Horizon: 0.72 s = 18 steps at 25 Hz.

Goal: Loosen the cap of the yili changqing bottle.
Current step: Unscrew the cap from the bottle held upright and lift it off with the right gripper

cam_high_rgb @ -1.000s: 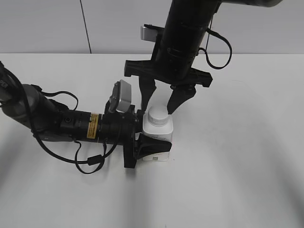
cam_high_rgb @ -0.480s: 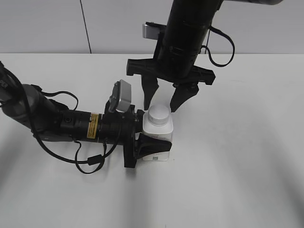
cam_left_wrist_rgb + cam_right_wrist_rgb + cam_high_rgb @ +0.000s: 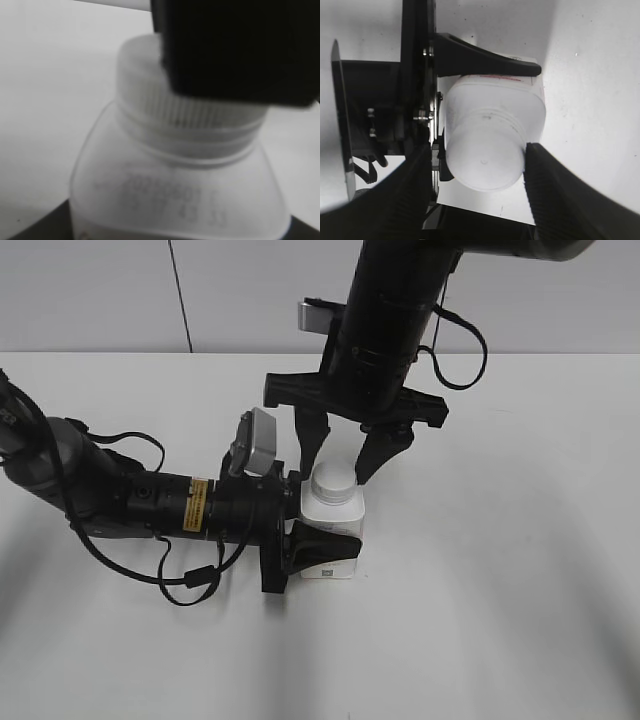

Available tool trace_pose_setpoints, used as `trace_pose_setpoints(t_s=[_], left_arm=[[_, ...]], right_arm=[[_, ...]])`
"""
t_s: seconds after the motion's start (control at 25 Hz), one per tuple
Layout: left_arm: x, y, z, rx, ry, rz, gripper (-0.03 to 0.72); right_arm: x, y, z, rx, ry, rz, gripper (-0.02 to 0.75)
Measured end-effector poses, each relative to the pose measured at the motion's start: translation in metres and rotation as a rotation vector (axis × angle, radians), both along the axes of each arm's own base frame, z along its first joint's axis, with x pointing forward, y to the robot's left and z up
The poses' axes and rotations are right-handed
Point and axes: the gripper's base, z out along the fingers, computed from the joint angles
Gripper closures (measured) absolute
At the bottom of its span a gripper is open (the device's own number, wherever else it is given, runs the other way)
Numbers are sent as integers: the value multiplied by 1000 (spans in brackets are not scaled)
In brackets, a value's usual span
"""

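Observation:
The yili changqing bottle, squat and white, stands upright on the white table, its cap on top. My left gripper reaches in from the left and is shut on the bottle's body, one black finger across its front label. My right gripper hangs straight down over the cap, open, a finger on each side. In the right wrist view the right-hand finger touches the cap; the other finger stands a little off it. In the left wrist view, a black finger covers part of the ribbed cap.
The white table runs on to the right and front. A pale wall closes the back. The left arm with its cables lies low across the table's left side.
The right gripper has stayed over the cap, at the same jaw width. The left gripper and bottle have not moved.

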Motion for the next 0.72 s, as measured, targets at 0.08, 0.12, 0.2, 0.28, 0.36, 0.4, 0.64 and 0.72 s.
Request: trace_pose_setpoints(t_s=[0.08, 0.12, 0.2, 0.28, 0.36, 0.4, 0.64, 0.72], left_arm=[[0, 0, 0, 0, 0, 0, 291], [0, 0, 0, 0, 1, 0, 291], [0, 0, 0, 0, 1, 0, 291], [0, 0, 0, 0, 1, 1, 291], [0, 0, 0, 0, 1, 1, 291], [0, 0, 0, 0, 1, 1, 291], [0, 0, 0, 0, 1, 1, 291], [0, 0, 0, 0, 1, 1, 291]], right_arm=[[0, 0, 0, -3, -1, 1, 273], [0, 0, 0, -3, -2, 1, 273], [0, 0, 0, -6, -3, 1, 273], [0, -1, 0, -7, -4, 1, 273], [0, -1, 0, -10, -6, 3, 273], [1, -1, 0, -12, -7, 3, 273], [1, -1, -1, -13, -7, 3, 273], [1, -1, -2, -16, -5, 4, 273]])
